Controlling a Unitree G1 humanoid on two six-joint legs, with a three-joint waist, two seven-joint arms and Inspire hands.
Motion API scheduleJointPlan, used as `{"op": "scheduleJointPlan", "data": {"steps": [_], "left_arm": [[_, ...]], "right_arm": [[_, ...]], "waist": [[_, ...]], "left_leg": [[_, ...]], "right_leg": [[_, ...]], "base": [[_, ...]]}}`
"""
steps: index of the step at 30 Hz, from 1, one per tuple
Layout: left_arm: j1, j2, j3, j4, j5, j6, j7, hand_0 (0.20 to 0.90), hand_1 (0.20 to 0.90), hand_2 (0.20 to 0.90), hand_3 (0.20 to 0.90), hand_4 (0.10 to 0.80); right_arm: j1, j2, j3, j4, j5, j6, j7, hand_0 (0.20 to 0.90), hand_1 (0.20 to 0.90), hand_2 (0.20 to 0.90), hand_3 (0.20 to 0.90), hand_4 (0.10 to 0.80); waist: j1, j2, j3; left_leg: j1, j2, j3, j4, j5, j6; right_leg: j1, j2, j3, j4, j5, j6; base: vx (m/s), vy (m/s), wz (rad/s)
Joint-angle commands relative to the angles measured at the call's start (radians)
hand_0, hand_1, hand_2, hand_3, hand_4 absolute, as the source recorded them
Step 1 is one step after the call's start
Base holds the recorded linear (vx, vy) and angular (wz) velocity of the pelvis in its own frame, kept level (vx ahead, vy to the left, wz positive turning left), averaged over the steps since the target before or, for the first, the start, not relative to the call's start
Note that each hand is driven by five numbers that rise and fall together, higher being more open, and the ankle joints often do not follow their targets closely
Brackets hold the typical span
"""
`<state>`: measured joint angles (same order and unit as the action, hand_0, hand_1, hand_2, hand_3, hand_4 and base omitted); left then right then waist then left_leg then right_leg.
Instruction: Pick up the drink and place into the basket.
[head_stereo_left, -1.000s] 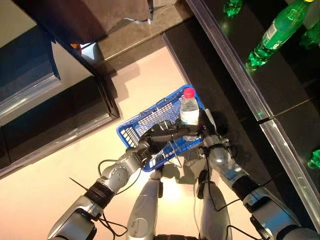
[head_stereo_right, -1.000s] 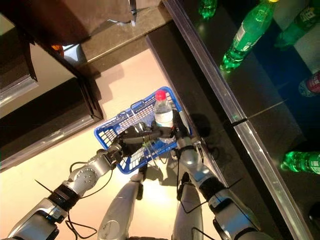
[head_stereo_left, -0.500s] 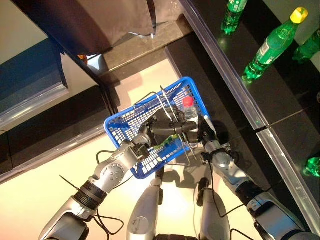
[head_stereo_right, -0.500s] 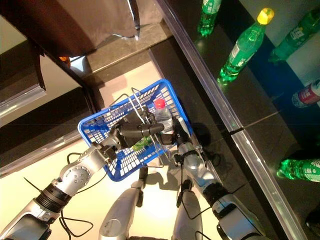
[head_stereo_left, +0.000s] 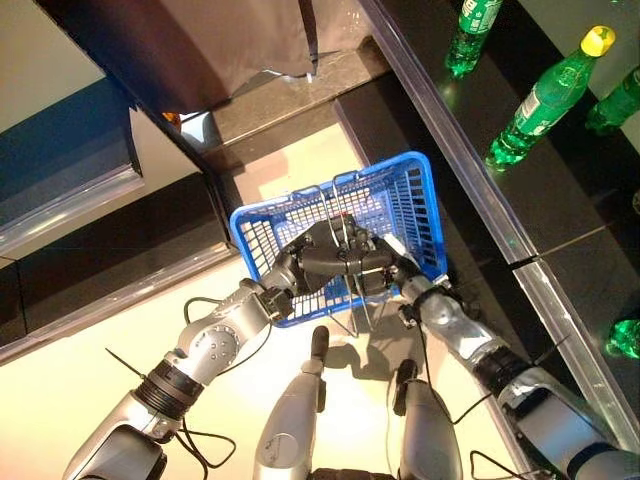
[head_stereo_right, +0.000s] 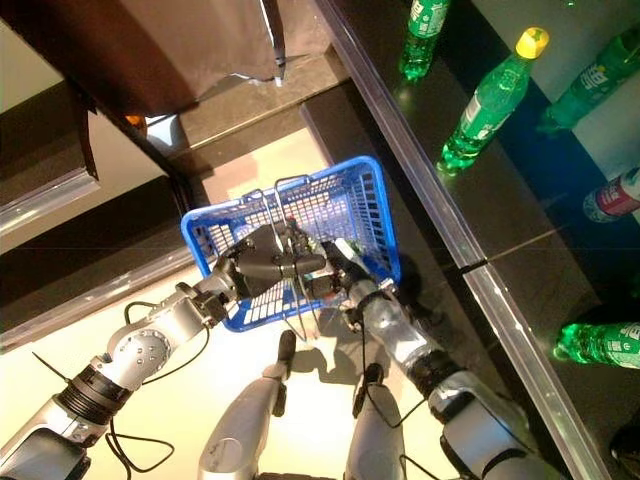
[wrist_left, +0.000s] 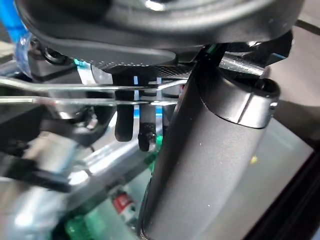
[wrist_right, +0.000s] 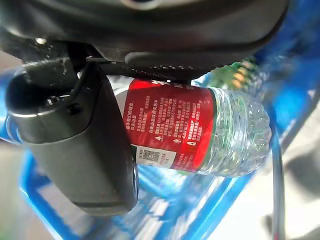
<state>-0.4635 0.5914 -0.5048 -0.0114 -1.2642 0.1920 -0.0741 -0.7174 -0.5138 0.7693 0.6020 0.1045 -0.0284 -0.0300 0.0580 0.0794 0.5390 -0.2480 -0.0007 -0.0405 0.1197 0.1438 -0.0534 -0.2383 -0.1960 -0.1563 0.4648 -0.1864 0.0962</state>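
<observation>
The blue basket (head_stereo_left: 415, 205) is held raised in front of me. My left hand (head_stereo_left: 320, 258) is shut on its thin wire handles (wrist_left: 75, 92). My right hand (head_stereo_left: 395, 272) reaches down inside the basket and is shut on the drink, a clear water bottle with a red label (wrist_right: 200, 130). In the right wrist view the thumb (wrist_right: 75, 140) curls over the bottle, with the basket's blue mesh (wrist_right: 45, 210) behind it. In the eye views the two hands hide most of the bottle.
A long black counter with a shiny metal edge (head_stereo_left: 470, 160) runs along the right. Green bottles (head_stereo_left: 545, 100) stand and lie on it, and a red-labelled bottle (head_stereo_right: 615, 195). A dark cabinet (head_stereo_left: 100, 270) stands at the left, a brown cloth (head_stereo_left: 230, 40) at the back.
The basket has come up higher in front and shifted right. My right hand has held the bottle at about the same height while the basket rose around it, and the hands now hide it.
</observation>
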Motion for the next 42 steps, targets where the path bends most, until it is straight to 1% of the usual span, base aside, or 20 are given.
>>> {"op": "scheduleJointPlan", "data": {"steps": [1,5,7,9,12,14,16,19,24,26,27,28,31,35,39,42], "left_arm": [[-0.245,-0.075,0.060,-0.277,-0.117,-0.147,-0.152,0.300,0.300,0.300,0.200,0.100],[-0.261,-0.079,0.022,-0.259,-0.120,-0.137,-0.118,0.300,0.300,0.300,0.200,0.100],[-0.266,-0.084,0.012,-0.253,-0.122,-0.130,-0.106,0.300,0.300,0.300,0.200,0.100],[-0.279,-0.086,-0.008,-0.248,-0.135,-0.109,-0.075,0.300,0.300,0.300,0.200,0.100],[-0.287,-0.088,-0.017,-0.248,-0.141,-0.100,-0.054,0.300,0.300,0.300,0.200,0.100],[-0.294,-0.092,-0.031,-0.253,-0.157,-0.090,-0.026,0.300,0.300,0.300,0.200,0.100],[-0.299,-0.099,-0.041,-0.258,-0.158,-0.090,-0.016,0.300,0.300,0.300,0.200,0.100],[-0.317,-0.125,-0.066,-0.253,-0.157,-0.099,-0.008,0.300,0.300,0.300,0.200,0.100],[-0.352,-0.167,-0.092,-0.236,-0.164,-0.126,-0.040,0.300,0.300,0.300,0.200,0.100],[-0.366,-0.183,-0.096,-0.225,-0.175,-0.128,-0.055,0.300,0.300,0.300,0.200,0.100],[-0.366,-0.183,-0.096,-0.224,-0.175,-0.128,-0.055,0.300,0.300,0.300,0.200,0.100],[-0.378,-0.200,-0.101,-0.211,-0.183,-0.128,-0.071,0.300,0.300,0.300,0.200,0.100],[-0.390,-0.229,-0.099,-0.185,-0.188,-0.129,-0.093,0.300,0.300,0.300,0.200,0.100],[-0.395,-0.264,-0.095,-0.155,-0.164,-0.129,-0.105,0.300,0.300,0.300,0.200,0.100],[-0.396,-0.284,-0.097,-0.139,-0.141,-0.135,-0.108,0.300,0.300,0.300,0.200,0.100],[-0.396,-0.294,-0.099,-0.122,-0.129,-0.145,-0.107,0.300,0.300,0.300,0.200,0.100]], "right_arm": [[-0.174,0.014,0.105,-0.144,-0.225,-0.004,0.068,0.300,0.300,0.300,0.200,0.100],[-0.289,-0.021,0.185,-0.147,-0.358,0.076,0.125,0.300,0.300,0.300,0.200,0.100],[-0.325,-0.030,0.207,-0.147,-0.425,0.104,0.132,0.300,0.300,0.300,0.200,0.100],[-0.407,-0.050,0.253,-0.143,-0.547,0.138,0.155,0.300,0.300,0.300,0.200,0.100],[-0.451,-0.060,0.279,-0.155,-0.591,0.155,0.169,0.300,0.300,0.300,0.200,0.100],[-0.509,-0.071,0.317,-0.174,-0.632,0.155,0.210,0.300,0.300,0.300,0.200,0.100],[-0.530,-0.066,0.341,-0.158,-0.649,0.141,0.248,0.300,0.300,0.300,0.200,0.100],[-0.550,-0.028,0.396,-0.069,-0.669,0.100,0.290,0.300,0.300,0.300,0.200,0.100],[-0.520,0.059,0.441,0.162,-0.661,0.011,0.273,0.300,0.300,0.300,0.200,0.100],[-0.501,0.095,0.444,0.243,-0.661,-0.008,0.258,0.300,0.300,0.300,0.200,0.100],[-0.501,0.096,0.444,0.245,-0.662,-0.009,0.257,0.300,0.300,0.300,0.200,0.100],[-0.483,0.122,0.440,0.306,-0.644,-0.021,0.240,0.300,0.300,0.300,0.200,0.100],[-0.466,0.162,0.428,0.382,-0.630,-0.043,0.238,0.300,0.300,0.300,0.200,0.100],[-0.442,0.205,0.411,0.441,-0.635,-0.044,0.247,0.300,0.300,0.300,0.200,0.100],[-0.418,0.218,0.400,0.465,-0.649,-0.033,0.239,0.300,0.300,0.300,0.200,0.100],[-0.403,0.225,0.389,0.477,-0.642,-0.016,0.203,0.300,0.300,0.300,0.200,0.100]], "waist": [[0.019,-0.029,-0.109],[0.026,-0.034,-0.108],[0.028,-0.036,-0.107],[0.031,-0.038,-0.107],[0.032,-0.039,-0.107],[0.035,-0.043,-0.111],[0.039,-0.041,-0.112],[0.049,-0.033,-0.113],[0.066,-0.016,-0.111],[0.071,-0.010,-0.106],[0.071,-0.010,-0.107],[0.074,-0.006,-0.101],[0.076,-0.002,-0.095],[0.077,0.001,-0.086],[0.075,0.002,-0.082],[0.073,-0.001,-0.081]], "left_leg": [[0.013,-0.064,0.002,0.141,-0.154,0.046],[0.013,-0.065,0.000,0.146,-0.156,0.046],[0.013,-0.066,0.000,0.147,-0.157,0.047],[0.015,-0.066,0.005,0.147,-0.160,0.047],[0.013,-0.066,0.007,0.150,-0.161,0.046],[0.012,-0.068,0.010,0.155,-0.166,0.047],[0.009,-0.069,0.009,0.159,-0.168,0.047],[0.004,-0.073,0.006,0.163,-0.170,0.048],[-0.005,-0.078,0.000,0.172,-0.175,0.052],[-0.015,-0.082,-0.004,0.180,-0.177,0.053],[-0.015,-0.082,-0.004,0.180,-0.177,0.053],[-0.023,-0.085,-0.007,0.186,-0.177,0.054],[-0.032,-0.089,-0.011,0.193,-0.177,0.054],[-0.039,-0.094,-0.015,0.194,-0.175,0.056],[-0.043,-0.096,-0.016,0.195,-0.174,0.058],[-0.043,-0.097,-0.016,0.191,-0.173,0.060]], "right_leg": [[0.050,0.027,-0.008,-0.204,0.164,-0.065],[0.052,0.030,-0.007,-0.202,0.164,-0.063],[0.052,0.031,-0.005,-0.202,0.164,-0.063],[0.056,0.031,-0.003,-0.205,0.165,-0.060],[0.054,0.031,-0.001,-0.205,0.165,-0.058],[0.057,0.029,0.002,-0.208,0.165,-0.055],[0.057,0.026,0.001,-0.207,0.163,-0.054],[0.057,0.019,-0.004,-0.206,0.161,-0.054],[0.054,0.011,-0.012,-0.200,0.156,-0.056],[0.047,0.007,-0.014,-0.194,0.157,-0.056],[0.046,0.007,-0.014,-0.194,0.157,-0.056],[0.039,0.003,-0.017,-0.187,0.159,-0.056],[0.030,0.000,-0.019,-0.179,0.160,-0.055],[0.022,-0.002,-0.021,-0.173,0.162,-0.055],[0.015,-0.005,-0.023,-0.170,0.163,-0.054],[0.014,-0.003,-0.024,-0.173,0.166,-0.053]], "base": [[0.000,0.000,0.00],[0.000,0.000,0.00],[0.000,0.000,0.00],[0.000,0.000,0.00],[0.000,0.000,0.00],[0.049,0.023,0.00],[0.020,0.010,0.00],[0.000,0.000,0.00],[0.008,0.012,0.03],[0.004,0.019,0.05],[-0.005,0.016,0.07],[-0.005,0.015,0.08],[-0.002,0.018,0.09],[0.000,0.005,0.01],[0.000,0.000,0.00],[0.005,-0.002,0.03]]}}
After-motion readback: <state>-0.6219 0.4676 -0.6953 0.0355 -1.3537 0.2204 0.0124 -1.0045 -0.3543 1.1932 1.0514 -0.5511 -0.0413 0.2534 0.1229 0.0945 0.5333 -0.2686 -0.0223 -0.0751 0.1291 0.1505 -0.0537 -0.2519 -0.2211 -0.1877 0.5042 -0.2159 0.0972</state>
